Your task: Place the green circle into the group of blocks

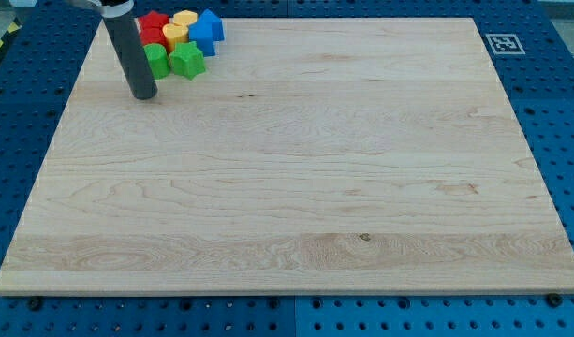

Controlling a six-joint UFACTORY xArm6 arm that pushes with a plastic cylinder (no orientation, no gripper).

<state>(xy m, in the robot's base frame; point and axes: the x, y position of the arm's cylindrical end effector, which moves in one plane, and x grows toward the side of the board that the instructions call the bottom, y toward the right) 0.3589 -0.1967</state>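
Observation:
The green circle [157, 61] sits at the view's top left, touching the left side of a tight group of blocks. The group holds a green star-like block [187, 61], red blocks [153, 26], yellow blocks [182, 22] and blue blocks [208, 28]. My tip [143, 95] rests on the board just below and to the left of the green circle. The dark rod rises up and to the left from it and covers part of the circle's left edge.
The wooden board [296, 187] lies on a blue perforated table. A black and white marker tag [501, 42] sits off the board's top right corner. The block group lies close to the board's top edge.

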